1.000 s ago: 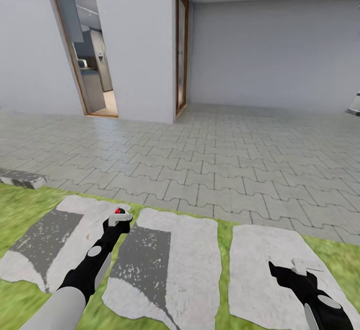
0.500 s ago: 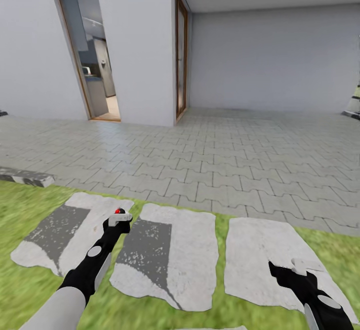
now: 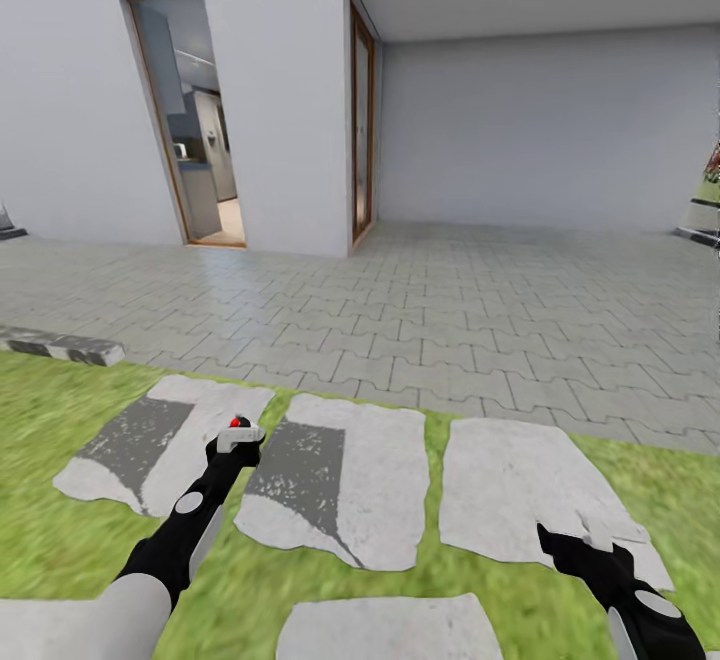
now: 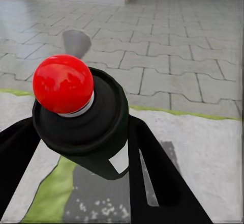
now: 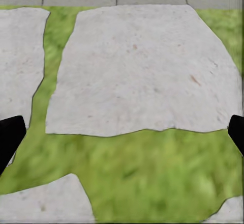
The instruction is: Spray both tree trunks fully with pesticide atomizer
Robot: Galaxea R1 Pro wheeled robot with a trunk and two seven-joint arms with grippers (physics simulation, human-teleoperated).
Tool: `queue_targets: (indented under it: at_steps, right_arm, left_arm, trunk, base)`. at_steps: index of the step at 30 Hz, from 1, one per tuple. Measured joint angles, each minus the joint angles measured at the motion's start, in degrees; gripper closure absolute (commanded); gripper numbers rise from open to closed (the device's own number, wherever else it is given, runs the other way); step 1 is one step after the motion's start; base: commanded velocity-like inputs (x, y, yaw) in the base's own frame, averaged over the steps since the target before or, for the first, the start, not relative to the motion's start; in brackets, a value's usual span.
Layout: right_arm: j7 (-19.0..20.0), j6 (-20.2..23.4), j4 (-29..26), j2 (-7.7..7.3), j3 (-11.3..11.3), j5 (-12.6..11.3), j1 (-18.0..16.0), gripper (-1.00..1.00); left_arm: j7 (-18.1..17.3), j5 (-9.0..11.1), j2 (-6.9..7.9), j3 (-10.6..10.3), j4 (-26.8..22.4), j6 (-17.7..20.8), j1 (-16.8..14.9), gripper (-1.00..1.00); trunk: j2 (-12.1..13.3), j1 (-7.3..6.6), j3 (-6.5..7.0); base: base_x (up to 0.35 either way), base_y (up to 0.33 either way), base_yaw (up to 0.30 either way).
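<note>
Pesticide atomizer [image 4: 79,114] sits clamped in the left claw [image 3: 236,437], dark body with red tip [image 3: 236,422] up, held out over a pale stepping stone [image 3: 340,480] with a dark grey patch. In the left wrist view both black fingers [image 4: 152,178] press the atomizer's sides, red ball on top. Right claw [image 3: 590,540] hangs low over the grass [image 3: 40,420] near another stepping stone [image 3: 520,490]; right wrist view shows its two finger tips [image 5: 10,137] spread wide at the frame edges, nothing between them. Grass floor with several flat stones around both arms. Beyond it grey paving [image 3: 450,320], then the white house wall [image 3: 280,90] with an open doorway [image 3: 195,120] and a wood-framed door [image 3: 362,120] at the corner. Grey kerb block [image 3: 60,345] at the grass edge on the left.
</note>
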Motion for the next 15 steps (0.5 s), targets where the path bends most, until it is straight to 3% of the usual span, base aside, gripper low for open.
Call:
queue_targets:
  at_steps: [10, 15]
  right_arm:
    - [-0.03, 0.0, 0.01, -0.01, 0.0, 0.0, 0.0, -1.0]
    - [-0.05, 0.0, 0.02, 0.01, 0.01, 0.03, -0.01, -1.0]
  left_arm:
    - [0.0, 0.0, 0.0, 0.0, 0.0, -0.05, 0.0, 1.0]
    - [0.0, 0.0, 0.01, 0.01, -0.02, -0.01, 0.01, 1.0]
  trunk:
    - [0.0, 0.0, 0.33]
    - [0.0, 0.0, 0.41]
  base:
    - [-0.335, 0.0, 0.004]
    - [-0.335, 0.0, 0.177]
